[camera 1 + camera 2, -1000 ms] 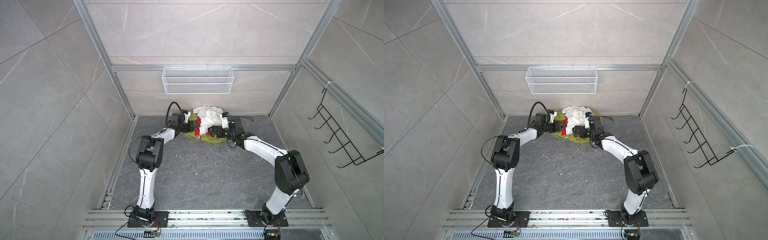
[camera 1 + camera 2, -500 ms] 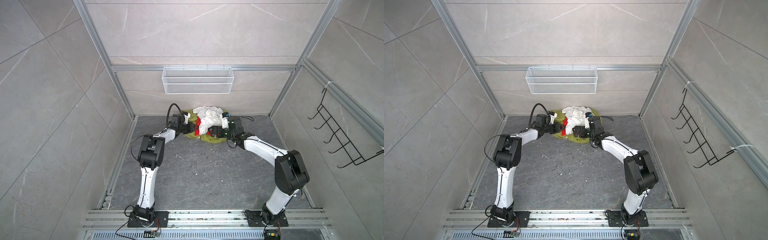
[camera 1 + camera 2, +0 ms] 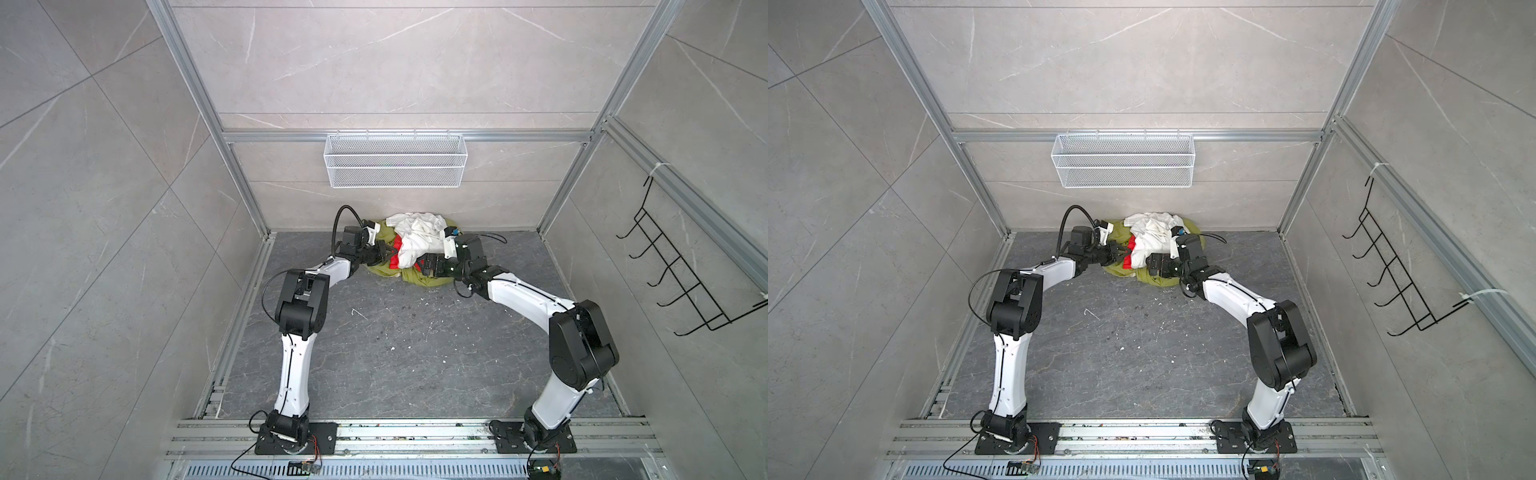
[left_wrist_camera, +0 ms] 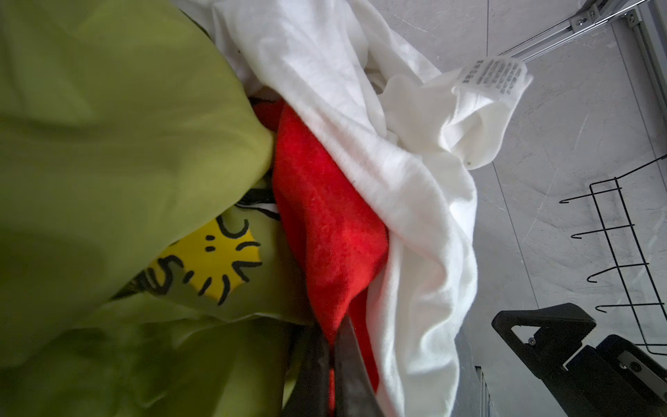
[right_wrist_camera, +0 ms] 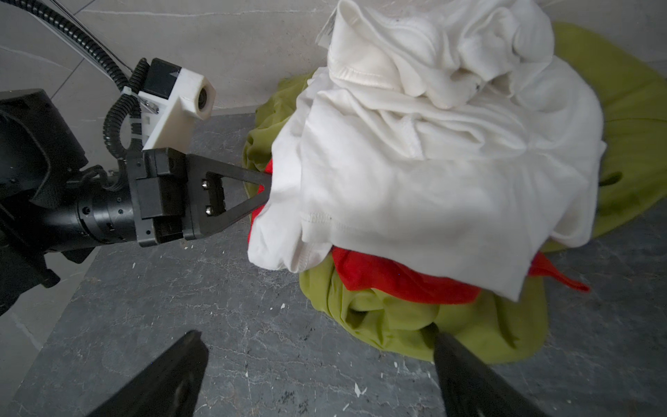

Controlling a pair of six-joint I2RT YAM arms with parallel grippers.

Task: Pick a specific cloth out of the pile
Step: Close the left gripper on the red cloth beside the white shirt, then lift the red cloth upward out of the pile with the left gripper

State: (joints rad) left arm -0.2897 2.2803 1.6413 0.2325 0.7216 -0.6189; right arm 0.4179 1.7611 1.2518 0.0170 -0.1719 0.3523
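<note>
The pile (image 3: 419,279) lies against the back wall: an olive-green garment (image 5: 397,325) underneath, a white cloth (image 5: 433,162) on top. The red cloth (image 3: 398,254) (image 3: 1132,251) is sandwiched between them and shows only at its edges. My left gripper (image 4: 331,341) (image 5: 267,188) is shut on the left edge of the red cloth (image 4: 325,216), its fingertips tucked under the white hem. My right gripper (image 5: 315,339) (image 3: 428,266) stands open well above the floor at the pile's front. One finger hovers above the olive-green fold, and more red cloth (image 5: 397,278) peeks out ahead of it.
A white wire basket (image 3: 395,166) hangs on the back wall above the pile. A black hook rack (image 3: 685,282) is fixed to the right wall. Aluminium frame posts stand at both back corners. The dark floor (image 3: 395,340) carries small white specks.
My left gripper's jaws have closed onto the edge of the red cloth. Both arms have stayed nearly where they were, and the right gripper stays open.
</note>
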